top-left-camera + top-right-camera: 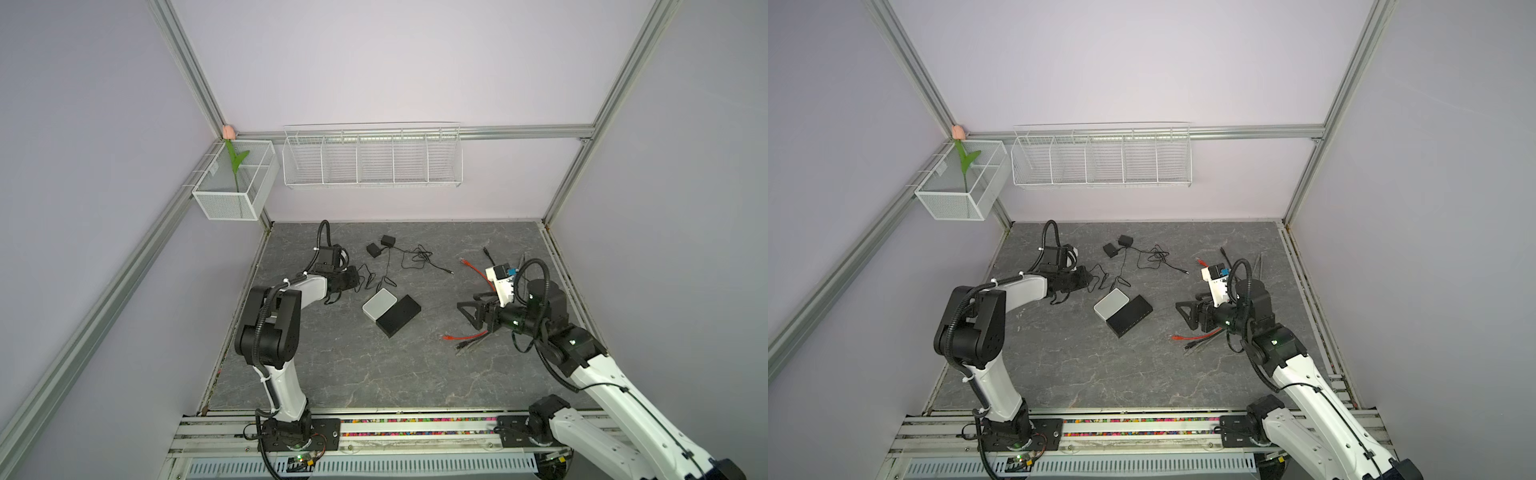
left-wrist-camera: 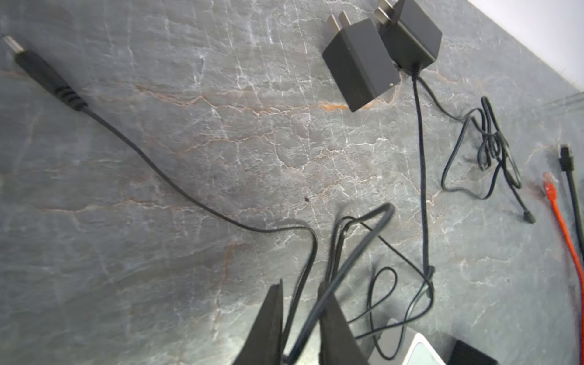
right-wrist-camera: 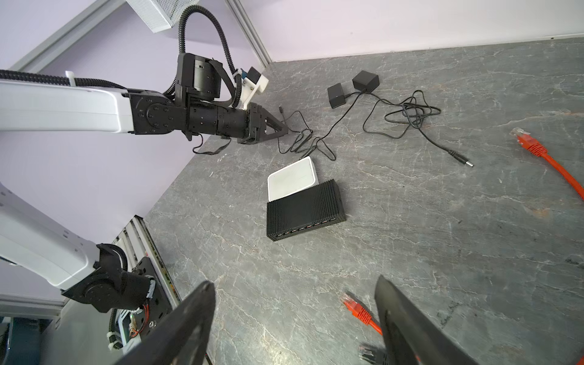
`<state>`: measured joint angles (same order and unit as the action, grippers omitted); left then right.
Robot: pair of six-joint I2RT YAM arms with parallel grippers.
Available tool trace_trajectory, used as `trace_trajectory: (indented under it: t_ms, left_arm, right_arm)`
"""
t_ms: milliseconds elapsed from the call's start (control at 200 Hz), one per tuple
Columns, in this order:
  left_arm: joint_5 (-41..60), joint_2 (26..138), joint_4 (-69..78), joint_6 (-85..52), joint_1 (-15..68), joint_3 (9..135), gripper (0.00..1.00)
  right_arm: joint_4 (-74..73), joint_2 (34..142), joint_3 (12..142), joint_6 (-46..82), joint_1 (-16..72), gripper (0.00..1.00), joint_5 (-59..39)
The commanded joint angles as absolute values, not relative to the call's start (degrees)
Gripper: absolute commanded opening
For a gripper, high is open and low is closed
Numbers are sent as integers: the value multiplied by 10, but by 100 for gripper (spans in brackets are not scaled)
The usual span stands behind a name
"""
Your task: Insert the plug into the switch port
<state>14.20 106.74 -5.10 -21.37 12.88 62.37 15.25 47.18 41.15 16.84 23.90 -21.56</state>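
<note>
Left pincer (image 2: 301, 283) clamps the black cable (image 2: 110, 129) (plug (image 2: 42, 71) end free). Right pincer (image 3: 294, 281) stands wide above the desk (image 3: 410, 240), near the orange connector (image 3: 357, 311).

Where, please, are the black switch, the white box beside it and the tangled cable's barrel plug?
black switch (image 3: 305, 207): right wrist view, ribbed top.
white box (image 3: 292, 178): right wrist view, top face.
barrel plug (image 3: 457, 157): right wrist view, black sleeve.
</note>
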Motion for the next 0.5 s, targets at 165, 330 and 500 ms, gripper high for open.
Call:
trace_trajectory:
  t_ms: [165,330,500]
  left_arm:
    - [172,1092,-232,-188,142,781,0]
    - [187,1059,-292,-182,156,822,0]
    - [224,1015,-336,-200,157,848,0]
  right_arm:
    - [149,480,419,178,244,72,-198]
    - [145,518,431,157,259,81,-203]
    - [142,545,444,112,313,86,-171]
